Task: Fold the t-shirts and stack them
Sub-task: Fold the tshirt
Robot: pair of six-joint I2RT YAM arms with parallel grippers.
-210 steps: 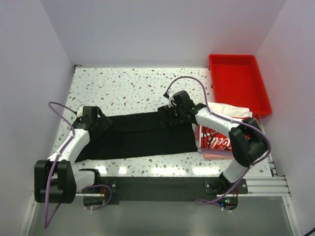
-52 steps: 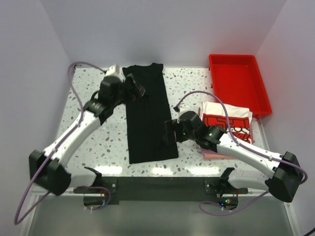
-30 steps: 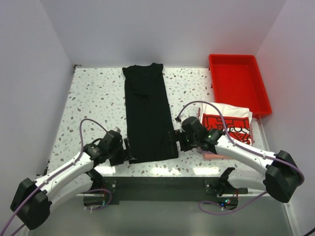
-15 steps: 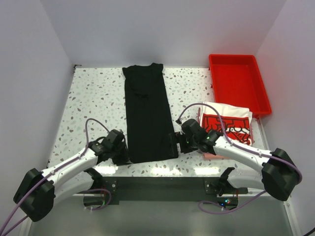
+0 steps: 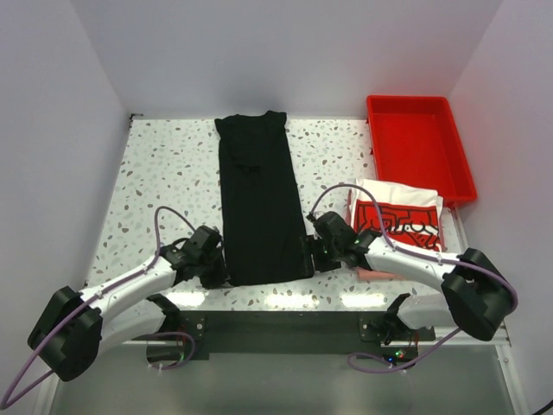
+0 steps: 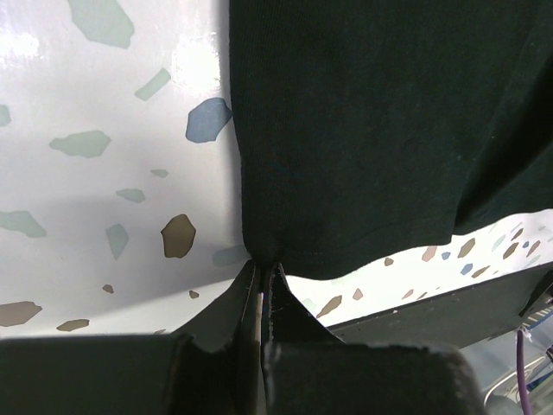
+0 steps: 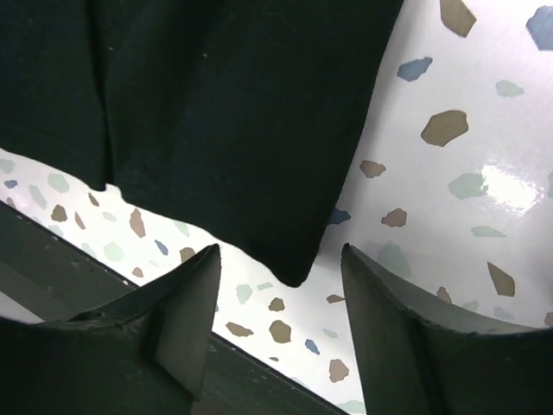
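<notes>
Gripping the near left corner of the black shirt [image 5: 257, 199] with the left pincer [image 6: 262, 278], fingers pressed tight together on the hem. Straddling the near right corner with the right pincer [image 7: 278, 258], fingers spread, cloth tip between them. Lying flat and lengthwise down the middle of the desk [image 5: 164, 173]. At the far right, a red tray [image 5: 373, 130]; just in front, a folded white printed shirt [image 5: 406, 194] atop pink cloth [image 5: 376, 273].

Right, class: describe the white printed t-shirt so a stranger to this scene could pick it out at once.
Find the red tray at the far right corner of the speckled table. On its near side lies a folded t-shirt. It is white with a red-and-black print, unlike the long black t-shirt spread mid-table.
</notes>
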